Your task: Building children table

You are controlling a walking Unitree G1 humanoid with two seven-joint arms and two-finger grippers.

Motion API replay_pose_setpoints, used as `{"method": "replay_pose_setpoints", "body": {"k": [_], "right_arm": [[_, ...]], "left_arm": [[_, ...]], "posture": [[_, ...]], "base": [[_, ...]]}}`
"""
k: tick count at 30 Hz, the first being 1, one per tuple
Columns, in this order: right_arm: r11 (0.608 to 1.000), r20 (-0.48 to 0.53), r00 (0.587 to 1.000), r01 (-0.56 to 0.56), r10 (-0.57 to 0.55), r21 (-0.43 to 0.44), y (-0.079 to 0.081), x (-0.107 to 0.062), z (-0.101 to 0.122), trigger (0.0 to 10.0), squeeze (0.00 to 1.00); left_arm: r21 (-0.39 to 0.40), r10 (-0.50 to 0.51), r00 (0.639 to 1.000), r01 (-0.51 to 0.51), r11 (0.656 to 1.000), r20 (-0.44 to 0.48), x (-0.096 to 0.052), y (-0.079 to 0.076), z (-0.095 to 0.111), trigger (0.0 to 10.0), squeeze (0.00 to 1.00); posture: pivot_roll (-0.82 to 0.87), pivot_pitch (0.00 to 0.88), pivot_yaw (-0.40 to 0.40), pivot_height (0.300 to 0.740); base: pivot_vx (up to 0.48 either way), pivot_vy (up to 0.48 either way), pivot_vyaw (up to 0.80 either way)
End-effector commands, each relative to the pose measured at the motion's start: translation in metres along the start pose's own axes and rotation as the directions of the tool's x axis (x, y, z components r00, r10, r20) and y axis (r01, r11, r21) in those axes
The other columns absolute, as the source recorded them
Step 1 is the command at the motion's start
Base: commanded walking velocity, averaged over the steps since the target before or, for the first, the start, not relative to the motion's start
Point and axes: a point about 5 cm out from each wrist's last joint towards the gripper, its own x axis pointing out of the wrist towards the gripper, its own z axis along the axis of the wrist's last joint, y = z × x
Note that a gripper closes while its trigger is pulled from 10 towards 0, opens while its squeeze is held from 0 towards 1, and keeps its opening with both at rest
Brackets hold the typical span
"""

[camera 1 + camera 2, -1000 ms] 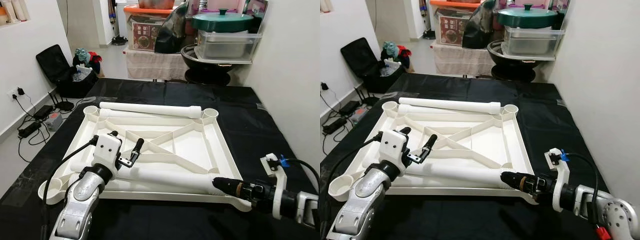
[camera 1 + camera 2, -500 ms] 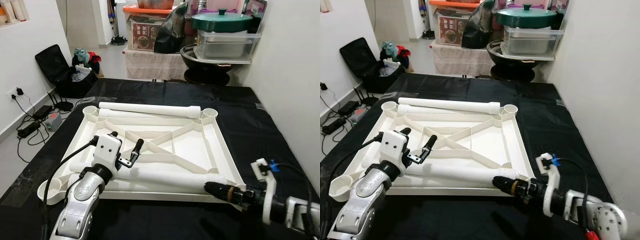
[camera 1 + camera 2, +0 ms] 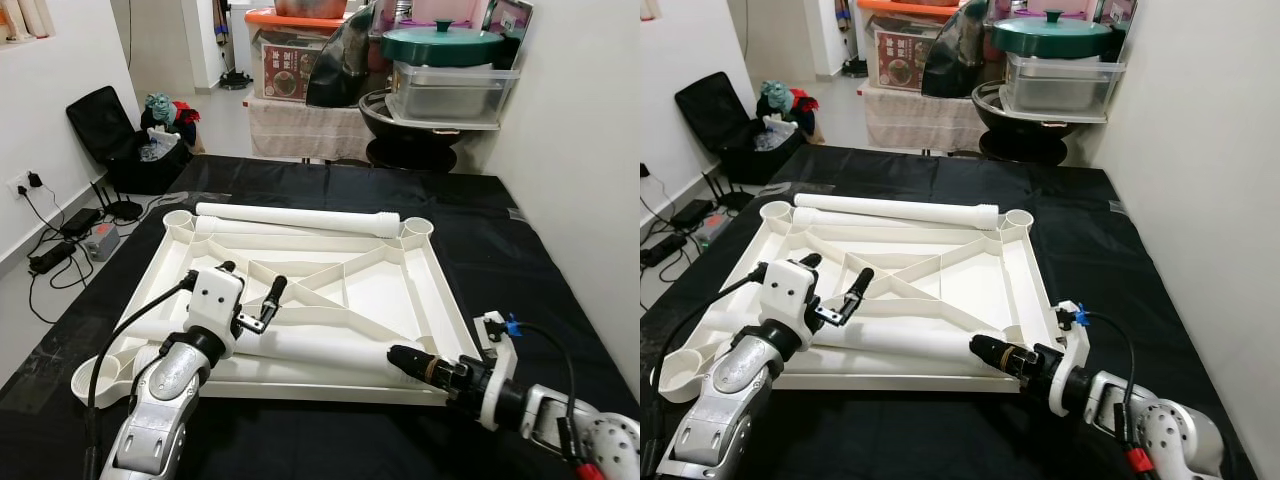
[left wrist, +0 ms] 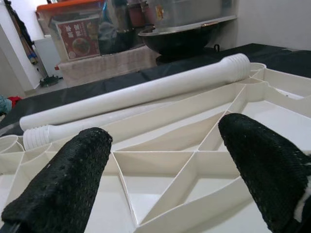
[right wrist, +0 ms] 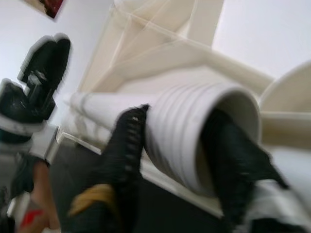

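Inverted white tabletop lay ribbed underside up on the black-covered bench; all positions below are relative to this tabletop.

Far edge: two white table legs lay loose along it, between the two far corner sockets.

Near edge: another leg lay across the ribs. Its threaded end sat at the near right corner, gripped by the right tool, one finger outside the tube and one inside its mouth (right wrist view, blurred).

Left tool hovered over the near left ribs, fingers spread wide, holding nothing.

Risks, as judged:
- One-ended grip on a long leg: far end could drag on the ribs and shift the tabletop.
- Finger inside the bore could block seating in a socket.
- Threads could cross if the leg entered tilted.
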Motion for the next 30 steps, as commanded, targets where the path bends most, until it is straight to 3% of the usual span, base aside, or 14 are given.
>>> {"method": "replay_pose_setpoints", "body": {"k": [1,11,13,15,17,18,19,21,22,23,27,29,30], "right_arm": [[0.999,0.025,0.999,0.027,-0.028,0.016,-0.005,-0.001,0.000,0.0,0.00],[0.995,0.079,0.996,-0.052,0.045,0.085,0.003,0.003,-0.008,0.0,0.00],[0.982,0.183,0.976,-0.145,0.121,0.121,0.010,0.002,0.004,0.0,0.00],[0.982,0.183,0.976,-0.145,0.121,0.121,0.010,0.002,0.004,0.0,0.00],[0.954,0.307,0.921,-0.282,0.239,0.104,0.024,-0.002,0.026,0.0,0.00],[0.954,0.307,0.921,-0.282,0.239,0.104,0.024,-0.002,0.026,0.0,0.00],[0.930,0.350,0.883,-0.359,0.312,0.076,0.033,-0.004,0.036,0.0,0.00],[0.930,0.350,0.883,-0.359,0.312,0.076,0.033,-0.004,0.036,0.0,0.00],[0.904,0.381,0.845,-0.424,0.375,0.050,0.042,-0.007,0.043,0.0,0.00],[0.904,0.381,0.845,-0.424,0.375,0.050,0.042,-0.007,0.043,0.0,0.00],[0.801,0.470,0.696,-0.597,0.543,-0.040,0.060,-0.023,0.063,0.0,0.00],[0.801,0.470,0.696,-0.597,0.543,-0.040,0.060,-0.023,0.063,0.0,0.00],[0.796,0.479,0.686,-0.604,0.548,-0.044,0.061,-0.023,0.064,0.0,0.00]], "left_arm": [[0.017,-0.003,1.000,0.003,1.000,-0.009,0.000,-0.001,-0.003,10.0,0.00],[0.027,-0.009,1.000,0.009,1.000,-0.015,0.000,0.001,-0.004,10.0,0.00],[0.031,-0.010,1.000,0.010,0.999,-0.015,0.001,0.001,-0.004,10.0,0.00],[0.031,-0.010,1.000,0.010,0.999,-0.015,0.001,0.001,-0.004,10.0,0.00],[0.031,-0.013,1.000,0.013,0.999,-0.014,0.002,0.001,-0.004,10.0,0.00],[0.031,-0.013,1.000,0.013,0.999,-0.014,0.002,0.001,-0.004,10.0,0.00],[0.030,-0.014,1.000,0.014,0.999,-0.013,0.002,0.001,-0.004,10.0,0.00],[0.030,-0.014,1.000,0.014,0.999,-0.013,0.002,0.001,-0.004,10.0,0.00],[0.026,-0.013,1.000,0.013,1.000,-0.012,0.003,0.002,-0.004,10.0,0.00],[0.026,-0.013,1.000,0.013,1.000,-0.012,0.003,0.002,-0.004,10.0,0.00],[-0.054,-0.003,1.000,0.003,0.999,-0.002,0.006,0.003,-0.001,10.0,0.00],[-0.054,-0.003,1.000,0.003,0.999,-0.002,0.006,0.003,-0.001,10.0,0.00],[-0.107,0.000,1.000,0.001,0.994,0.008,0.007,0.003,0.001,10.0,0.00]], "posture": [[0.05,0.000,-0.080,0.740],[0.05,0.000,-0.071,0.740],[0.05,0.000,-0.066,0.740],[0.05,0.000,-0.066,0.740],[0.05,0.000,-0.062,0.740],[0.05,0.000,-0.062,0.740],[0.06,0.000,-0.061,0.740],[0.06,0.000,-0.061,0.740],[0.06,0.000,-0.063,0.740],[0.06,0.000,-0.063,0.740],[0.06,0.000,-0.059,0.740],[0.06,0.000,-0.059,0.740],[0.06,0.000,-0.059,0.740]], "base": [[0.000,0.000,0.00],[0.000,0.000,0.00],[0.000,0.000,0.00],[0.000,0.000,0.00],[0.000,0.000,0.00],[0.000,0.000,0.00],[0.000,0.000,0.00],[0.000,0.000,0.00],[0.000,0.000,0.00],[0.000,0.000,0.00],[0.000,0.000,0.00],[0.000,0.000,0.00],[0.000,0.000,0.00]]}}
